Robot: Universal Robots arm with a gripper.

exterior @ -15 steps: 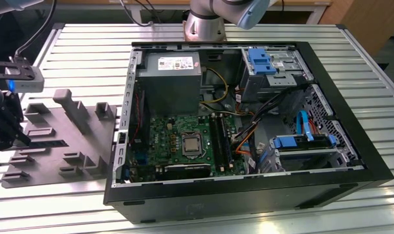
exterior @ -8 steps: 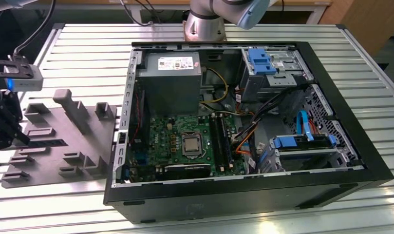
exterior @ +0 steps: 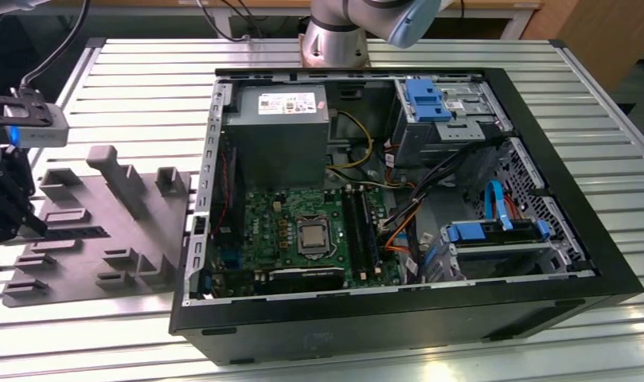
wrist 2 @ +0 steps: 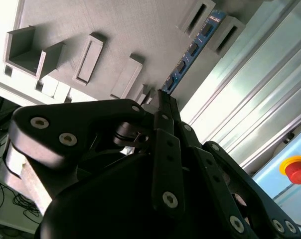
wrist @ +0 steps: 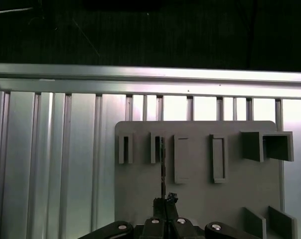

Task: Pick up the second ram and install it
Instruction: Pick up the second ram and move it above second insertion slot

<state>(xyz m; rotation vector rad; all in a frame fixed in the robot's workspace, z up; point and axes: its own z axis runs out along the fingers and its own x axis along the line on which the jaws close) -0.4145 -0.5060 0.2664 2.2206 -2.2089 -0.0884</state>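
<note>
One gripper (wrist 2: 163, 99) is closed down to a narrow gap on the near end of one memory stick, the second ram (wrist 2: 190, 54). The fingers (wrist 2: 166, 149) meet at the board's edge.

The second ram is a thin blue-green board carrying a row of dark chips. It is held above the grey fixture plate (wrist: 135, 194), with its far end clear of the slotted blocks. In the first wrist view the board appears edge-on as a thin dark line running from the gripper to a short slotted block (wrist: 157, 148).

That view shows two short slotted blocks and two longer frame-shaped blocks (wrist: 219, 158) in one row on the plate.

In the exterior view the plate lies on the slatted metal table (exterior: 141, 64), at the exterior view's left. One open computer case (exterior: 407, 322) lies beside it. The case holds one motherboard (exterior: 290, 215) and one grey power supply (exterior: 279, 135).

One red push-button (wrist 2: 296, 169) stands beyond the table edge in the second wrist view.
</note>
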